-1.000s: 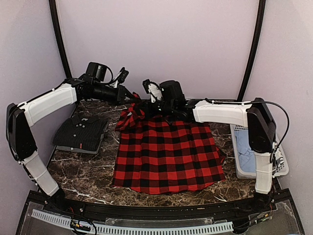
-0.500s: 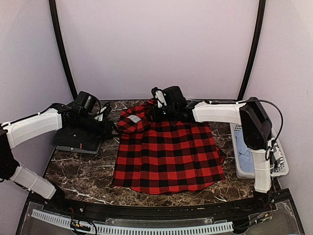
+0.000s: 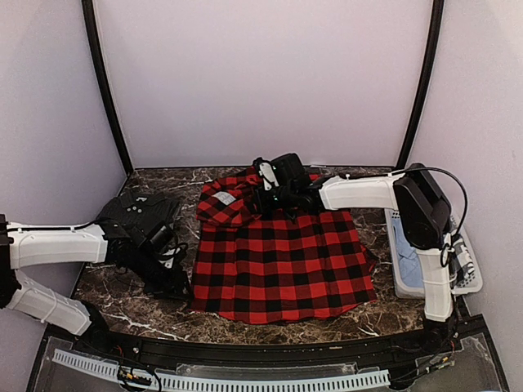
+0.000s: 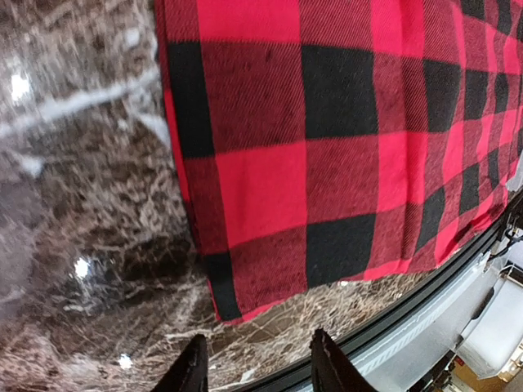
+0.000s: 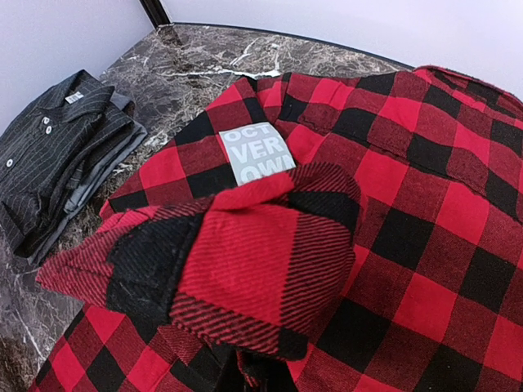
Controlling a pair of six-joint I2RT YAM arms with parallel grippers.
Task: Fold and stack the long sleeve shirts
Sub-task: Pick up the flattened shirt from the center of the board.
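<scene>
Spanning marble table (image 3: 131,304), lilac walls (image 3: 261,82), flannel shirt (image 3: 278,261); right pincer (image 3: 265,194) pinching it, left pincer (image 4: 257,353) parted, empty

Left gripper (image 4: 259,349) has let go of the flannel (image 3: 282,261) at its far-left corner. It swung back across the charcoal shirt (image 3: 139,214) and dropped low over the table (image 3: 131,306), at the flannel's near-left hem corner, with jaws now parted and empty. Right gripper (image 3: 266,196) has come down and slightly right. The flannel's raised far-left part now lies folded over, grey label (image 5: 257,153) facing up.
</scene>
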